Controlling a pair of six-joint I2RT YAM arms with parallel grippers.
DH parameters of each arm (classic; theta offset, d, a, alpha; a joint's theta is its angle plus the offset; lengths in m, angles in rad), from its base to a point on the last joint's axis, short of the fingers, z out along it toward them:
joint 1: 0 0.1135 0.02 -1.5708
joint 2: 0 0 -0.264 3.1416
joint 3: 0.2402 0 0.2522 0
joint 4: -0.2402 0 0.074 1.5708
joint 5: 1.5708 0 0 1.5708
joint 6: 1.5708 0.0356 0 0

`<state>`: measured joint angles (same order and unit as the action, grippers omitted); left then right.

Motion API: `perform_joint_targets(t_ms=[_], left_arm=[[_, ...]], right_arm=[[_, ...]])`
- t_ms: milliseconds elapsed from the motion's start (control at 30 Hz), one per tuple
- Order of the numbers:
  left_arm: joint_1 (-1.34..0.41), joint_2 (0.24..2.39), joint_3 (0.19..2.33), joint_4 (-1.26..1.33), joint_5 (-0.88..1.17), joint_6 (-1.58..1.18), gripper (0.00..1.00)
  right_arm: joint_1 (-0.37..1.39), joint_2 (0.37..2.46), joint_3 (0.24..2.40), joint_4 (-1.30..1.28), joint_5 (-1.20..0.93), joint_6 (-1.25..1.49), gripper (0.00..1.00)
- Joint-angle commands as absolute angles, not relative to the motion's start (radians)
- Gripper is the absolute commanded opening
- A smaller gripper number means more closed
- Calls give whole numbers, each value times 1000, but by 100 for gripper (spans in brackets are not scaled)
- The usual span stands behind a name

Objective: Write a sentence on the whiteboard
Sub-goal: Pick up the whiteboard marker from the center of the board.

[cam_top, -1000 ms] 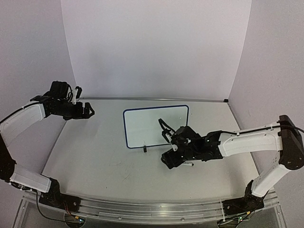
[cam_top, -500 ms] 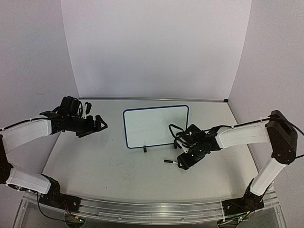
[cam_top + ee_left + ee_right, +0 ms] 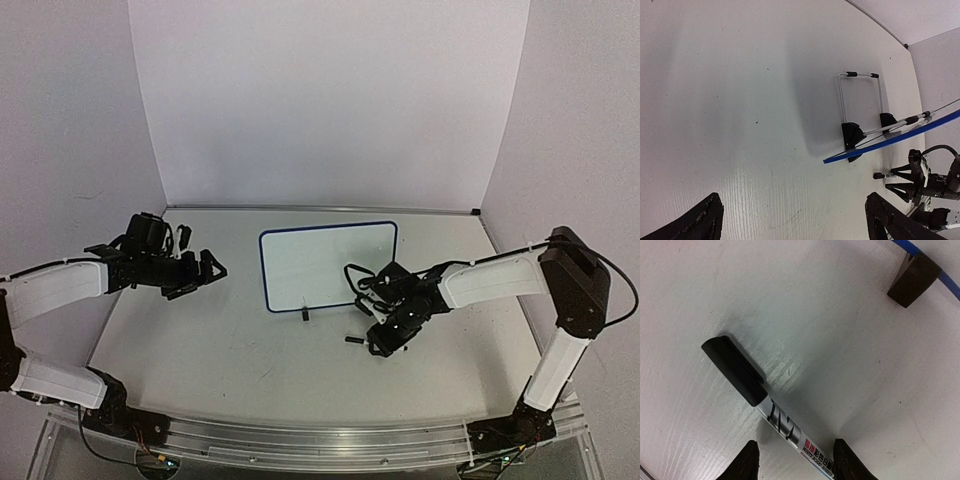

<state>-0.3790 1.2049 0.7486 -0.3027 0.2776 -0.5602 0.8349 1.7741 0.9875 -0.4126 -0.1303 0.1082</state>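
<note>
Near whiteboard (image 3: 300, 268), right gripper (image 3: 794, 461) straddling marker (image 3: 776, 416) (capped, flat), left gripper (image 3: 209, 268) agape

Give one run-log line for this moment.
left gripper: open, over table | right gripper: open around capped marker on table | whiteboard: standing, no writing visible

A marker (image 3: 765, 402) lies flat on the white tabletop (image 3: 220, 340) a little right of centre. It has a black cap and a pale barrel with printed lettering. A white backdrop (image 3: 320, 100) stands along the far edge.
</note>
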Motion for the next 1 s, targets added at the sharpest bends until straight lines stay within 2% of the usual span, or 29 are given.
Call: perform_joint_targets(t_ms=[0,200,533,767,967], left_arm=[[-382,1186,731,-261,315,-575,98],[-395,1179,703,-249,353,-574,98],[-460,1075,593,-234,371,-632,97],[-624,996,497,-117,339,-757,95],[-824,1081,546,-13,303,-798,95]], right_arm=[[858,1814,1017,-453,-143,102,45],[893,1847,1032,-463,-117,110,34],[984,1874,1040,-460,-59,126,2],[1072,1754,1039,-421,-70,158,0],[1127,1622,1049,-323,-141,179,0]])
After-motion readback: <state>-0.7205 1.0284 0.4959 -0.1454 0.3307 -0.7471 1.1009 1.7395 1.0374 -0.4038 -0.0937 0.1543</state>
